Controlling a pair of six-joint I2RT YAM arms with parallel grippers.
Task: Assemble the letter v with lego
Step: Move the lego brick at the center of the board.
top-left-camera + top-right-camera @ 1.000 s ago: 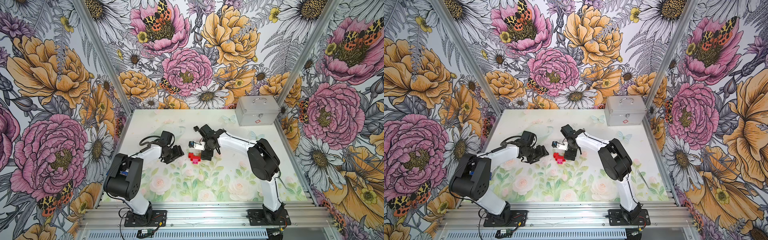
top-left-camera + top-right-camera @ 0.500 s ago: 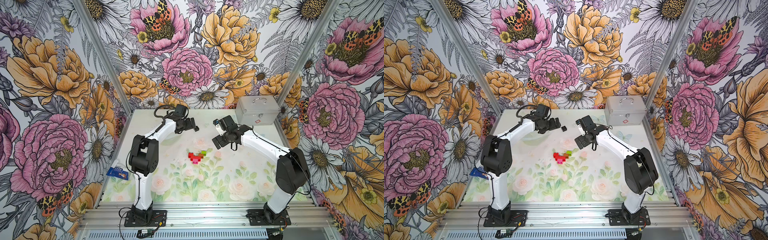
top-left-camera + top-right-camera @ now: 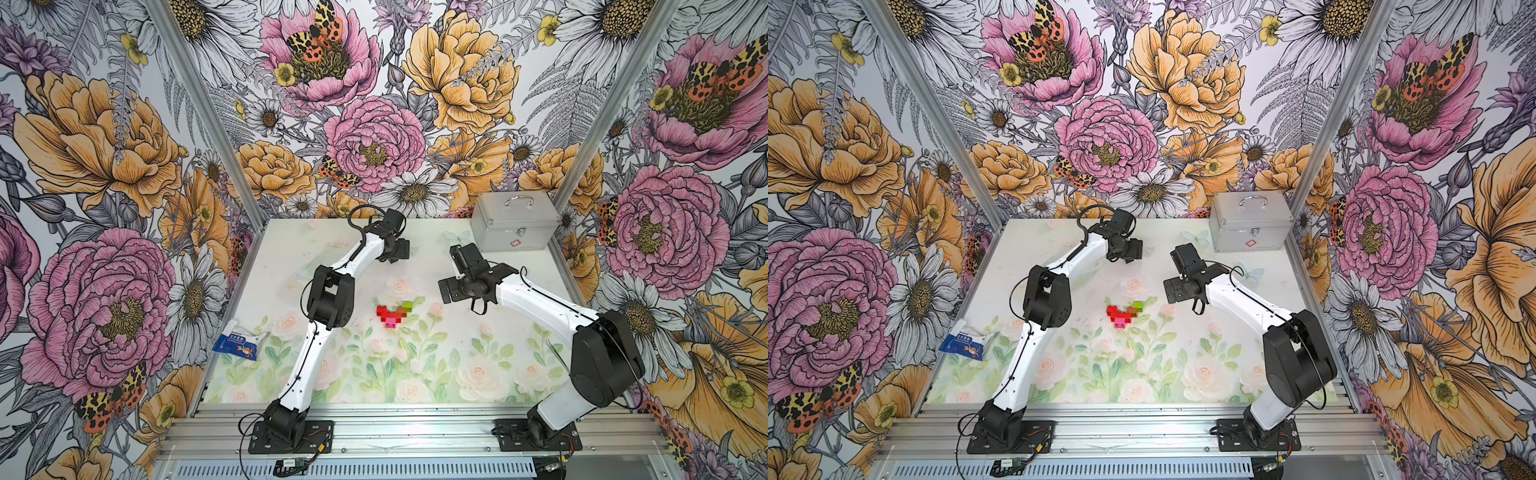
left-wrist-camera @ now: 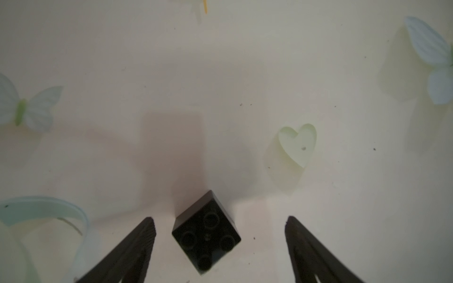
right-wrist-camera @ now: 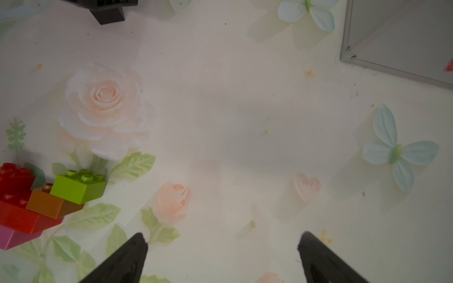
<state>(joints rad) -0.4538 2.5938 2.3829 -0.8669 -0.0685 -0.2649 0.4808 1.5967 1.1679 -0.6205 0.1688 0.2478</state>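
Five joined bricks (image 3: pixel 392 316), one loose black brick (image 4: pixel 206 236) between spread left fingers (image 4: pixel 137 245); right fingers (image 5: pixel 318 259) spread too.

Both arms pair glossy white link shells with matte black joint housings. The left arm (image 3: pixel 305 370), lower centre-left of the frame, ends in a flat black base plate (image 3: pixel 291 440) trailing thin red and black wires (image 3: pixel 319 435). A black cable (image 3: pixel 357 214) loops near its wrist. The right arm (image 3: pixel 540 299) has a bulky rounded black housing (image 3: pixel 602 365). On the left pincer (image 4: pixel 219 218), the fingers (image 4: pixel 137 247) are black ribbed wedges.
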